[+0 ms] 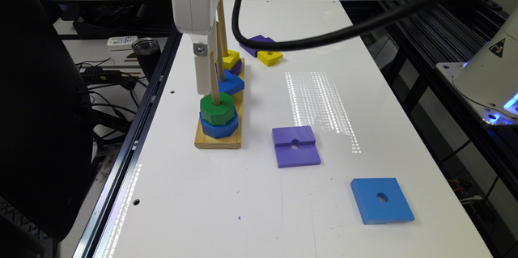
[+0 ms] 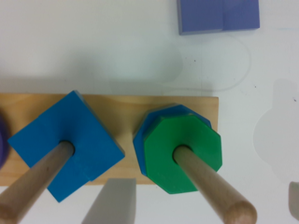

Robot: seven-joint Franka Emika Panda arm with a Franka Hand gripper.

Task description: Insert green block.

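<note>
1. On the nearest peg (image 1: 214, 78) of the wooden base (image 1: 218, 140), the green block (image 1: 217, 109) sits threaded and resting flat on the blue octagon (image 1: 219, 127).
2. From the wrist view I judge the insertion step done: the green block (image 2: 182, 154) is fully down, the peg (image 2: 212, 184) through its centre hole.
3. My pincer (image 1: 202, 74) hangs just above the block, close beside the peg. Its fingers (image 2: 110, 201) stand spread and hold nothing.
4. Next move, as I judge it, is a straight lift clear of the pegs, without brushing the middle peg with its blue square (image 1: 230, 83) at twelve o'clock.
5. Loose purple square (image 1: 296, 146) lies on the worktop (image 1: 226, 209) at three o'clock of the base, well apart.
</note>
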